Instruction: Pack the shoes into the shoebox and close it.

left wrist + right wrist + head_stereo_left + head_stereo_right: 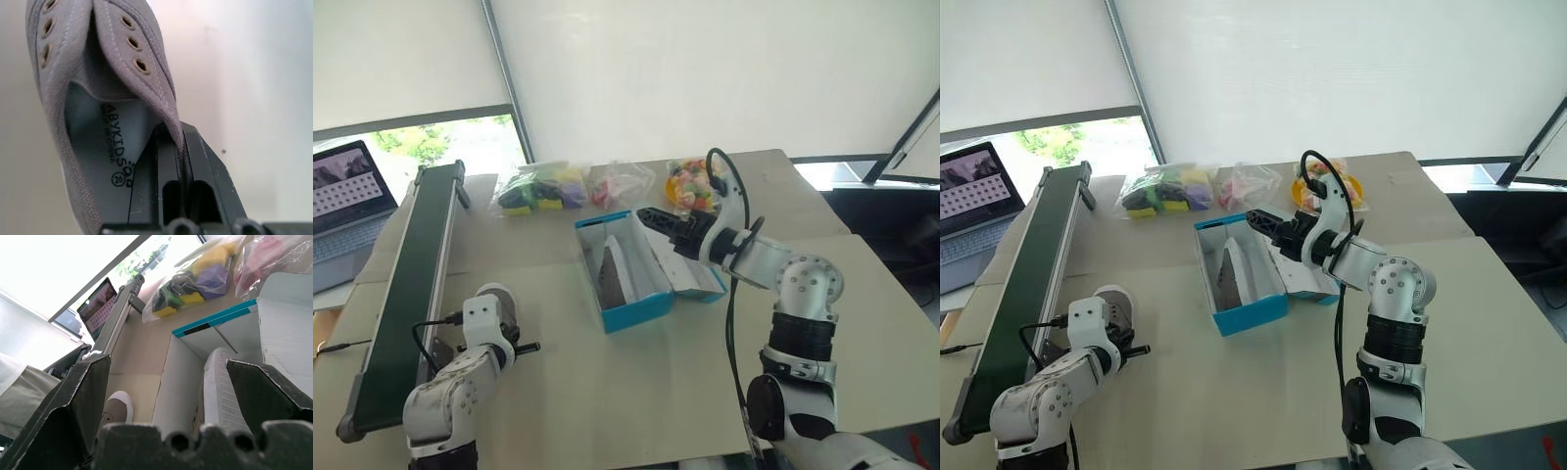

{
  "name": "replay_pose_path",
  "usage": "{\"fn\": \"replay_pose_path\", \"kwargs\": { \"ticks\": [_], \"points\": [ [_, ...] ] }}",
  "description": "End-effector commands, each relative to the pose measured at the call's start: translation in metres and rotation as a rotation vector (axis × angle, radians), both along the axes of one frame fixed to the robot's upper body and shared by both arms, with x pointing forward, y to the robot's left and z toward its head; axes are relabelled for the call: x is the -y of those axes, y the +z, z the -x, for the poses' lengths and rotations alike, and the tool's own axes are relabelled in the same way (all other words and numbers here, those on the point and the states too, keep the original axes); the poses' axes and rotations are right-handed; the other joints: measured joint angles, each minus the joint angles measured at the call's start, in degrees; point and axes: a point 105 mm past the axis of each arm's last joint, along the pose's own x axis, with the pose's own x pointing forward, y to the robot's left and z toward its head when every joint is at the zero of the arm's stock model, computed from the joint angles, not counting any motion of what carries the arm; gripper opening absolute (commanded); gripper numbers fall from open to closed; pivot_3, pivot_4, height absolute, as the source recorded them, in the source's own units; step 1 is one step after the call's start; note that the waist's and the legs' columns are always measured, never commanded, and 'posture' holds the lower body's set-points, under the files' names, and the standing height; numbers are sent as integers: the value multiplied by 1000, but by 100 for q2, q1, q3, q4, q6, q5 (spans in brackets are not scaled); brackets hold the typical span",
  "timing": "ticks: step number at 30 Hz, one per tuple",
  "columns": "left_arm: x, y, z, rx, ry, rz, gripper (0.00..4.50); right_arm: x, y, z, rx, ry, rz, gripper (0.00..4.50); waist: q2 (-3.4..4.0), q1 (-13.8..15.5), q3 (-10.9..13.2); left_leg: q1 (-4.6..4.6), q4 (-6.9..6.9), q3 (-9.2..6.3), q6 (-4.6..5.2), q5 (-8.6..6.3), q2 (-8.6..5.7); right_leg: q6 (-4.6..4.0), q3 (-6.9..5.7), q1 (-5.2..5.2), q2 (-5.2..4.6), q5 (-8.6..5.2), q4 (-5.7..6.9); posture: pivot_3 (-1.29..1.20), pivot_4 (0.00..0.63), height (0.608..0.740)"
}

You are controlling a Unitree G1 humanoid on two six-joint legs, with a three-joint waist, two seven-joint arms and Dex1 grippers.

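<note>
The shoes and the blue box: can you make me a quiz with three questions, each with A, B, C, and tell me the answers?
1. Where is the shoe that is already packed?
A. On the laptop
B. Inside the shoebox
C. On the conveyor belt

2. What colour is the outside of the shoebox?
A. Red
B. Black
C. Turquoise blue

3. What is the left gripper doing?
A. It is shut on the other shoe
B. It is open above the bags
C. It is holding the lid

Answers: 1 B, the shoe stands on its side within the box walls. 2 C, its front wall is bright blue. 3 A, the left wrist view has both fingers pinching the shoe's collar edge.
</note>
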Motion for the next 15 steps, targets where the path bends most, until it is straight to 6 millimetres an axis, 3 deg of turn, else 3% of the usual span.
{"fn": "replay_pose_path", "kwargs": {
  "ticks": [1, 4, 8, 12, 15],
  "points": [
    [3, 60, -23, 318, -15, -64, 28, -5, 19, 0, 54, 20, -28, 4500, -1, 4, 0, -1, 0, 1, 0, 0, 0, 0, -1, 0, 0, 0, 0, 0, 150, 646],
    [14, 89, -27, 488, -89, -117, 28, -15, 24, -2, 21, 70, -68, 4500, -1, -21, 1, -5, -1, 13, -2, 1, 4, 0, -1, -1, 1, 0, -2, 0, 150, 646],
    [38, 114, -26, 636, -190, -6, 28, -35, 20, -2, -93, 172, -92, 4500, 0, -48, 0, -4, -2, 16, 0, 0, 10, -1, 6, 0, -1, 0, -3, 0, 150, 646],
    [63, 124, -21, 682, -327, 122, 28, -49, 18, -2, -203, 257, -138, 4500, 0, -46, 0, -7, -1, 15, 4, -2, 9, -1, 6, -2, 2, 0, -2, 0, 150, 646],
    [81, 130, -14, 697, -441, 200, 28, -57, 11, 0, -237, 312, -80, 4500, 0, -35, 0, -7, -1, 11, 4, -2, 5, -2, 5, -3, 2, 1, 1, 0, 150, 646]
  ]
}}
